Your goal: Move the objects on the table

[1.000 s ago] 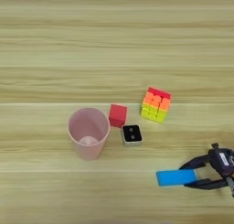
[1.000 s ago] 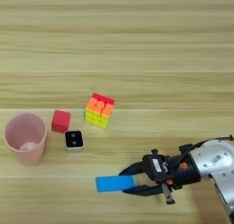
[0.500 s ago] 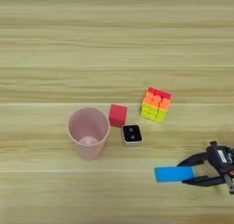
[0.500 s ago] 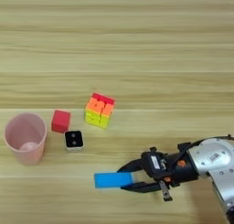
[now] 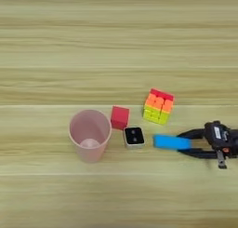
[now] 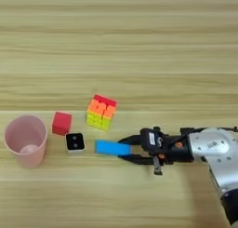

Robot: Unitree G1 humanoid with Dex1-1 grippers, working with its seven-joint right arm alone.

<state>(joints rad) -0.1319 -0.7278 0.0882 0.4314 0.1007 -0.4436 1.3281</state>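
Observation:
My right gripper (image 6: 124, 149) reaches in from the right and is shut on the right end of the flat blue bar (image 6: 111, 148). The bar (image 5: 171, 142) points left, and its free end stops just short of the small white square piece (image 5: 134, 137). The multicoloured puzzle cube (image 5: 159, 105) sits just beyond the bar, a little above it in the picture. The small red cube (image 5: 120, 117) rests left of the puzzle cube, close to the white piece's far left corner. All of this lies on the light wooden table (image 5: 116, 45).
A pink plastic cup (image 5: 89, 135) stands upright left of the white piece and the red cube. My silver forearm (image 6: 216, 150) lies along the lower right of the right eye view.
My gripper has carried the blue bar away from the near edge, up in the picture and slightly left, to just right of the white piece. The cubes, cup and white piece stayed put.

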